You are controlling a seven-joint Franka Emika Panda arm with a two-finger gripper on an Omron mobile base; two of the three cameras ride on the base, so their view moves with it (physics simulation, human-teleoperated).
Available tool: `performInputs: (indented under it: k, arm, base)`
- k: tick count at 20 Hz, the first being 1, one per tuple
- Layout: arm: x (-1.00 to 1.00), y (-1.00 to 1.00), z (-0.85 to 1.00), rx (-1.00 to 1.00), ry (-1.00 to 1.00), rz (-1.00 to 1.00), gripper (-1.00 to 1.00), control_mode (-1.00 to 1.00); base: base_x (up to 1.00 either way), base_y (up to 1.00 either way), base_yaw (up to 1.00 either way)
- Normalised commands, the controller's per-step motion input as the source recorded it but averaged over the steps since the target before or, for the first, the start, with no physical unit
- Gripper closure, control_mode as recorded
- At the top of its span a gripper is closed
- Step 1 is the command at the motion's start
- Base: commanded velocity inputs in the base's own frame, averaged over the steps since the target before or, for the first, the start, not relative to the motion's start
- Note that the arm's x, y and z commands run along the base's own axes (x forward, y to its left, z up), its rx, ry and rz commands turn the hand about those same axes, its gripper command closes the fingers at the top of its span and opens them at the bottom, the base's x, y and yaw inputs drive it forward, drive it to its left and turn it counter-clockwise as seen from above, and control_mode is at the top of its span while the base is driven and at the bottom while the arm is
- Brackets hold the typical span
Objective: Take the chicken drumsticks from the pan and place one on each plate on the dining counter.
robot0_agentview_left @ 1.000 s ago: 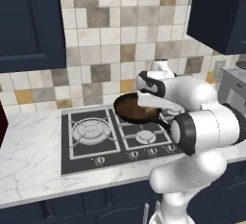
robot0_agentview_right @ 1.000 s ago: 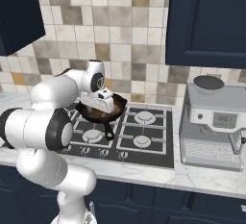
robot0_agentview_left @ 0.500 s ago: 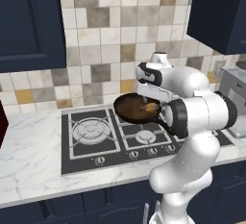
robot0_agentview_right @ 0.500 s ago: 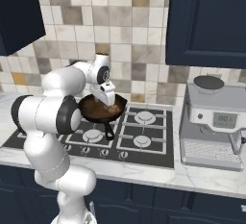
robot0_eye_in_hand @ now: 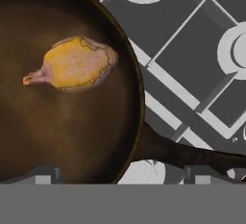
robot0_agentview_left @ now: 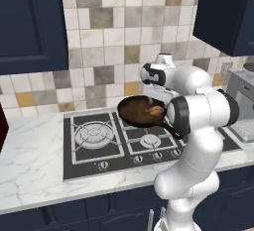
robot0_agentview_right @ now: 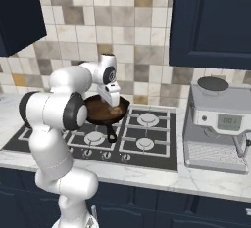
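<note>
One drumstick [robot0_eye_in_hand: 77, 63] lies inside the pan [robot0_eye_in_hand: 72, 136], near its rim.

The far wall [robot0_agentview_left: 114, 51] is tiled in small squares of cream, grey, beige and a few mustard ones. Dark navy upper cabinets [robot0_agentview_left: 30, 24] hang against it on the left and on the right, leaving the tiles bare between them. Below runs a white, grey-veined marble counter [robot0_agentview_left: 30, 168] with a black gas stove [robot0_agentview_right: 147, 139] set into it, four burners under pale grey grates and a row of knobs along its near edge. On the counter to the right of the stove stands a silver coffee machine [robot0_agentview_right: 215, 129] with a small display. Navy lower cabinets [robot0_agentview_right: 162, 212] close the front beneath the counter. The light is even and soft.
</note>
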Motion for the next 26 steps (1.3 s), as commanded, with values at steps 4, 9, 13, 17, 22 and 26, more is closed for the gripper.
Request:
performInputs:
  k: [4,9,13,17,22,26]
  arm:
    - [0.14,-0.14,-0.18,0.0,-0.02,0.0,-1.0,-1.0]
    - [0.41,-0.02,-0.17,0.0,-0.06,-0.13,-1.0,-1.0]
    - [0.57,0.0,-0.14,0.0,-0.02,-0.21,-1.0,-1.0]
    - [0.47,-0.03,-0.17,0.0,0.07,-0.17,-1.0,-1.0]
    - [0.38,-0.07,-0.27,0.0,0.07,-0.05,-1.0,-1.0]
    - [0.12,-0.04,-0.12,0.0,0.03,-0.01,-1.0,-1.0]
  base:
    - [0.0,0.0,0.0]
    - [0.0,0.0,0.0]
    - [0.0,0.0,0.0]
    - [0.0,0.0,0.0]
    - [0.0,0.0,0.0]
    - [0.0,0.0,0.0]
